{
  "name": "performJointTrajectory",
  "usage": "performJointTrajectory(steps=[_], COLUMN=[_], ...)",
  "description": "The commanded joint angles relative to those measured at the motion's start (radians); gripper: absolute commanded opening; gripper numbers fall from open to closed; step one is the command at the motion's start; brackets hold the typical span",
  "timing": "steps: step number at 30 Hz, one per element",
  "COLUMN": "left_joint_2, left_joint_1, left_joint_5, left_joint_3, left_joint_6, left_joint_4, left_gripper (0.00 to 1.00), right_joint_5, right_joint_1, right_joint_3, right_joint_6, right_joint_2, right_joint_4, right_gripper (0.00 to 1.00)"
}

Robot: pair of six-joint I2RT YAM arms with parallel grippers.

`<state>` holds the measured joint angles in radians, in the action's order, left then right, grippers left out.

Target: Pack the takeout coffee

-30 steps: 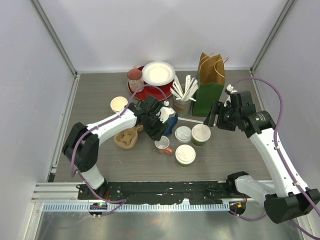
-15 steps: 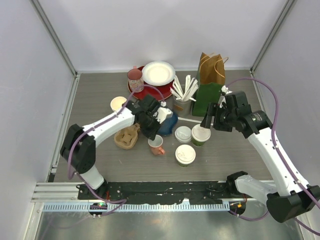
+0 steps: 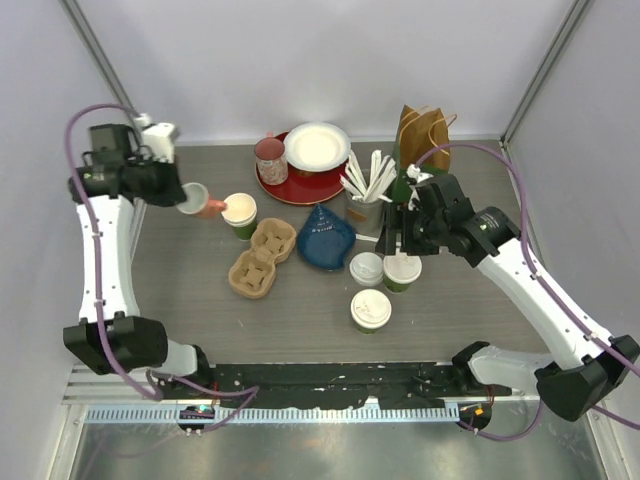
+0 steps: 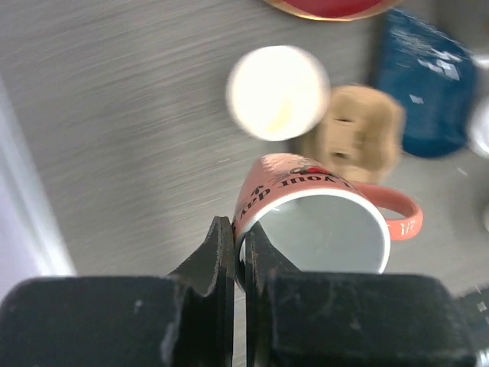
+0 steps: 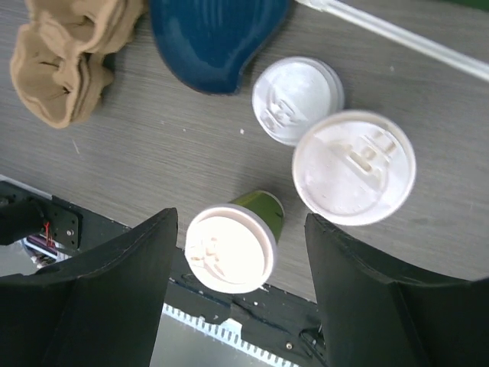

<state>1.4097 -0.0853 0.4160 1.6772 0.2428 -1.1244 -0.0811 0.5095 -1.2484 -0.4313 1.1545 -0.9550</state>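
From above, my left jaws are raised at the far left of the bench (image 3: 190,300), clamped on a mug (image 3: 200,203) with a pink handle, which is no part of the order. Just inward of them stands an open green cup (image 3: 240,212) with no lid, and past that lies the pulp carrier (image 3: 262,257). My right jaws hang spread over the coffees. A lidded cup (image 3: 402,270) is just under them, a small lid (image 3: 366,268) sits beside it toward the carrier, and a front cup (image 3: 370,310) stands nearer the arm bases. The brown paper bag (image 3: 423,135) stands behind these jaws. On the left wrist camera the jaws are pinched together on the rim of the mug (image 4: 321,222), its wall between them, and the open green cup (image 4: 279,92) shows blurred below and ahead. On the right wrist camera the jaws stand wide apart with nothing in them. The front cup (image 5: 229,252) shows in the gap with its green side visible, the lidded cup (image 5: 355,167) is ahead toward the right finger, and the small lid (image 5: 298,99) is further ahead; whether a cup is under it I cannot tell. I judge these cups light, thin-walled and easy to crush, with lids that could pop off. I cannot tell whether they are full, so I would grip gently around the paper body under the lid rim and keep the cup upright.
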Motion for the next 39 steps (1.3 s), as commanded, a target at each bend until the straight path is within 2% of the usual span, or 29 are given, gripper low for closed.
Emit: performJointTrajectory(steps=[1, 7, 10, 14, 19, 24, 27, 30, 31, 34, 36, 37, 39], left_joint_2=[0.07, 0.143, 0.195, 0.265, 0.276, 0.281, 0.287, 0.276, 0.275, 0.261, 0.236, 0.221, 0.177], left_joint_1=[-0.241, -0.333, -0.346, -0.346, -0.343, -0.33, -0.33, -0.33, -0.33, -0.33, -0.33, -0.329, -0.329], left_joint_5=[-0.026, -0.101, -0.111, -0.082, -0.046, -0.095, -0.105, -0.091, -0.086, -0.079, -0.063, -0.051, -0.01], left_joint_3=[-0.029, -0.238, -0.277, -0.281, -0.344, -0.421, -0.455, -0.462, -0.464, -0.439, -0.419, -0.4, -0.369], left_joint_6=[0.02, -0.023, -0.039, -0.043, -0.082, -0.08, -0.079, -0.07, -0.066, -0.062, -0.063, -0.062, -0.06], left_joint_4=[0.009, 0.17, 0.221, 0.253, 0.393, 0.543, 0.566, 0.568, 0.566, 0.534, 0.514, 0.511, 0.503], left_gripper=[0.0, 0.0, 0.0, 0.0, 0.0, 0.01, 0.05, 0.19, 0.32, 0.51, 0.56, 0.61, 0.63], right_joint_5=[0.063, 0.173, 0.173, 0.169, 0.178, 0.202, 0.204, 0.202, 0.204, 0.202, 0.199, 0.196, 0.195], right_joint_1=[0.107, 0.291, 0.323, 0.346, 0.351, 0.353, 0.353, 0.353, 0.353, 0.353, 0.353, 0.351, 0.353], right_joint_3=[-0.114, -0.203, -0.23, -0.263, -0.24, -0.229, -0.224, -0.217, -0.214, -0.201, -0.204, -0.203, -0.203], right_joint_6=[0.008, 0.091, 0.124, 0.138, 0.128, 0.12, 0.115, 0.114, 0.114, 0.112, 0.108, 0.108, 0.101], right_joint_2=[0.03, 0.177, 0.258, 0.309, 0.298, 0.278, 0.272, 0.264, 0.263, 0.267, 0.272, 0.269, 0.266], right_joint_4=[0.087, 0.148, 0.154, 0.156, 0.19, 0.19, 0.188, 0.186, 0.188, 0.19, 0.19, 0.19, 0.191], right_gripper=[0.73, 0.73, 0.73, 0.73, 0.73, 0.73, 0.73, 0.73, 0.72, 0.73, 0.73, 0.73, 0.73])
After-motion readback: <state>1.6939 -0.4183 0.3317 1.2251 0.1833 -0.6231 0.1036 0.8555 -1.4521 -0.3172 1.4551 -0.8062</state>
